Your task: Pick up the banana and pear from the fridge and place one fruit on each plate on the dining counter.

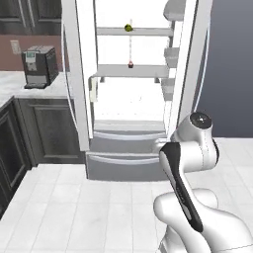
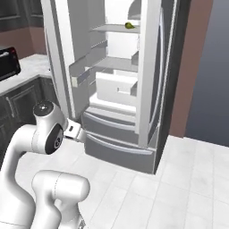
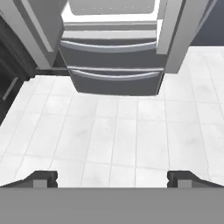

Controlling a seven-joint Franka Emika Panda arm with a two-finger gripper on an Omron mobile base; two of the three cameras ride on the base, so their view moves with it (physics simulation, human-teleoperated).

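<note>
You see the fridge in the middle of the left base view, both doors swung open. The pear sits on the upper shelf, top centre of the frame; it is too small to tell which way its tapered end points. In the right base view it appears as a low, sideways lump near the top. In the hand view your gripper stands wide open, holding nothing, at the bottom edge above the white floor tiles.
</note>
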